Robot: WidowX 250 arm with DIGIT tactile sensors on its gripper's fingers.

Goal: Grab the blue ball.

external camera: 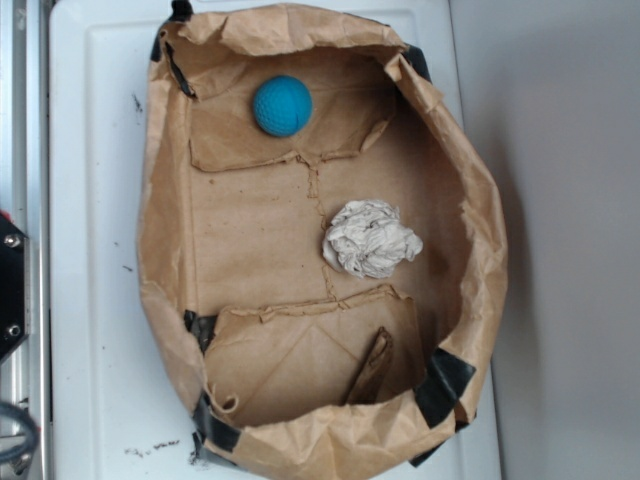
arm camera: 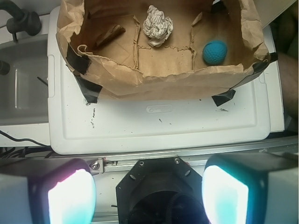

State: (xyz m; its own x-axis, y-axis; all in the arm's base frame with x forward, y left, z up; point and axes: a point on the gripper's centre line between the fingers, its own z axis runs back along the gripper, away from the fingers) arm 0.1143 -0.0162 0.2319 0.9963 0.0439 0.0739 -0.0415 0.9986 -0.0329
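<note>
The blue ball is a small teal round ball lying inside an open brown paper bag, near its far end. In the wrist view the blue ball sits at the bag's right side. My gripper is open and empty, its two fingers wide apart at the bottom of the wrist view, well outside the brown paper bag over the robot base. The gripper does not show in the exterior view.
A crumpled white paper wad lies in the bag's middle; it also shows in the wrist view. The bag rests on a white plastic lid, with black tape at its corners. A metal rail runs along the lid's edge.
</note>
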